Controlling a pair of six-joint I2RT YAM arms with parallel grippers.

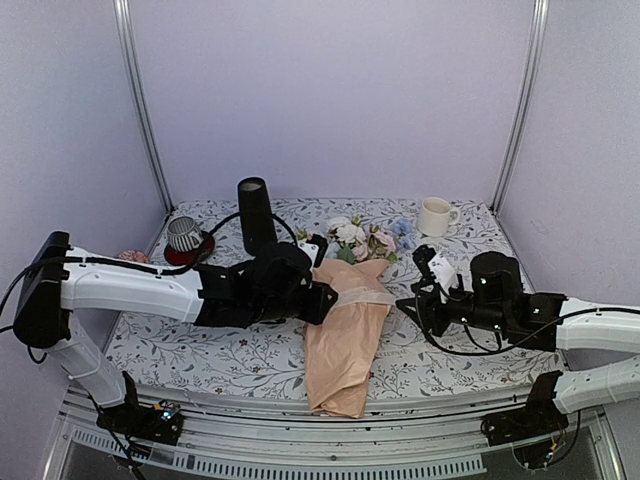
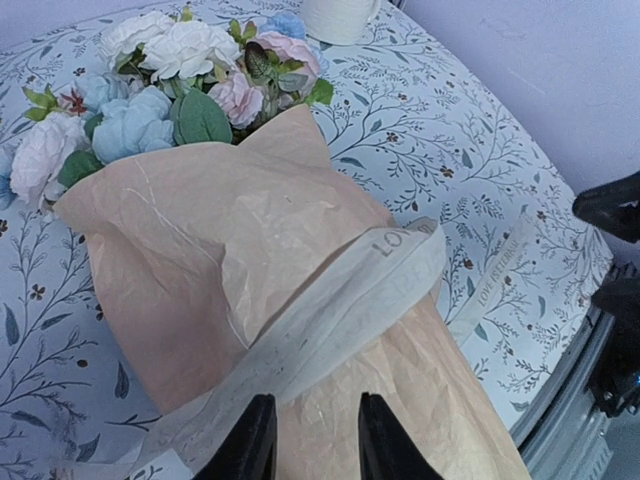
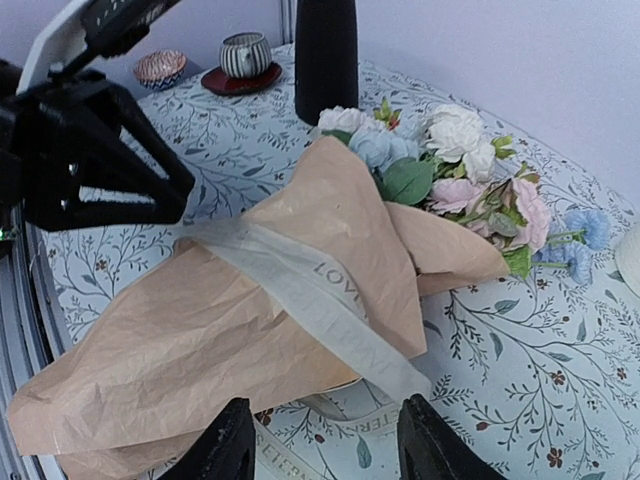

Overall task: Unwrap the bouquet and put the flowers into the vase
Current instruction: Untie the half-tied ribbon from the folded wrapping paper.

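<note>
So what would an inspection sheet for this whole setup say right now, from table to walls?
Surface: table under a white leaf-print cloth.
Job's things: bouquet lying on its side, still wrapped in peach paper, cream ribbon across it; flowers poke out the far end; black vase upright, no flowers in it.
Clutter: white mug far right; striped cup on a red saucer and small bowl far left.
Grippers: left gripper open over the wrap; right gripper open over the ribbon's loose end.
Cables: black cables loop along the arms.
Surroundings: lilac walls, metal posts.
</note>
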